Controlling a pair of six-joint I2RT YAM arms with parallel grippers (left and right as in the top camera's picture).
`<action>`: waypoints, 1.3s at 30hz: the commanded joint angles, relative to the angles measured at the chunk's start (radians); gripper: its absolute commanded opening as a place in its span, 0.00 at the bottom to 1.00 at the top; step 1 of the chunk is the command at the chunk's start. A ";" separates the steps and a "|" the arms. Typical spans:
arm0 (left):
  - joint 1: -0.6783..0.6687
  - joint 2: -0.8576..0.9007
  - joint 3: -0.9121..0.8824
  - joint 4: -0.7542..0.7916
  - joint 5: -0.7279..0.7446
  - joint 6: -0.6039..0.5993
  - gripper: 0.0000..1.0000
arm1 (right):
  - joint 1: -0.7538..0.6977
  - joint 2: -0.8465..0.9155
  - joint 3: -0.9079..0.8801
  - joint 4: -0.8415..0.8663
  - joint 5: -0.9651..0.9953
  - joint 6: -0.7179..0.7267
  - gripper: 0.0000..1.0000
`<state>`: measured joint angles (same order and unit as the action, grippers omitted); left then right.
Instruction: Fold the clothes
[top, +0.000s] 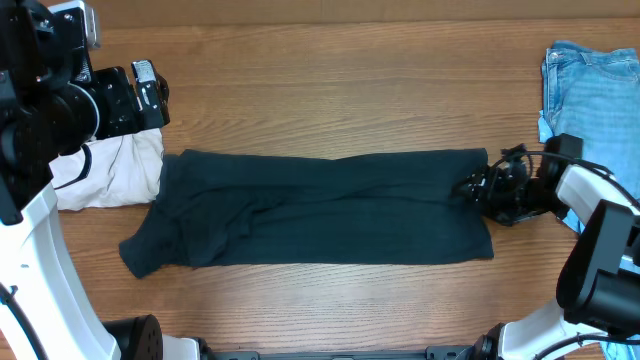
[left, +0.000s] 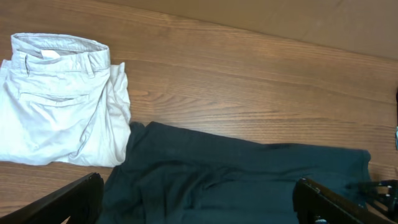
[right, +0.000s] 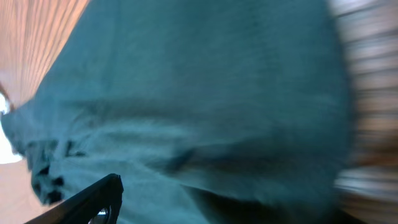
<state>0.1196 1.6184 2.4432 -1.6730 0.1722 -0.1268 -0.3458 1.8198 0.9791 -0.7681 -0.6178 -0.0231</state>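
The black T-shirt (top: 330, 205) lies flat across the middle of the table, folded into a long band with plain black showing and a sleeve bunched at its left end. It also shows in the left wrist view (left: 249, 180) and fills the blurred right wrist view (right: 199, 93). My left gripper (top: 150, 92) hangs above the table's far left, open and empty, its fingers (left: 199, 185) wide apart over the shirt's left part. My right gripper (top: 476, 187) is at the shirt's right edge. One finger shows far to the side (right: 205, 193), and cloth hides the other.
Folded pale beige trousers (top: 110, 175) lie just left of the shirt, touching its left end, and also show in the left wrist view (left: 56, 99). Light-blue jeans (top: 595, 90) lie at the far right. Bare wood runs along the back and the front edge.
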 joint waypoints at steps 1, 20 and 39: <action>0.004 0.005 0.008 0.000 0.011 0.008 1.00 | 0.031 0.045 -0.061 0.002 0.040 0.002 0.54; 0.004 0.005 0.007 0.000 0.011 0.008 1.00 | 0.005 0.043 0.576 -0.489 0.284 0.108 0.04; 0.004 0.005 0.007 0.000 0.011 0.008 1.00 | 1.070 0.169 0.504 -0.068 0.252 0.402 0.25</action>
<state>0.1196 1.6234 2.4432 -1.6756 0.1726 -0.1268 0.7036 1.9766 1.4857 -0.8745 -0.3210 0.3595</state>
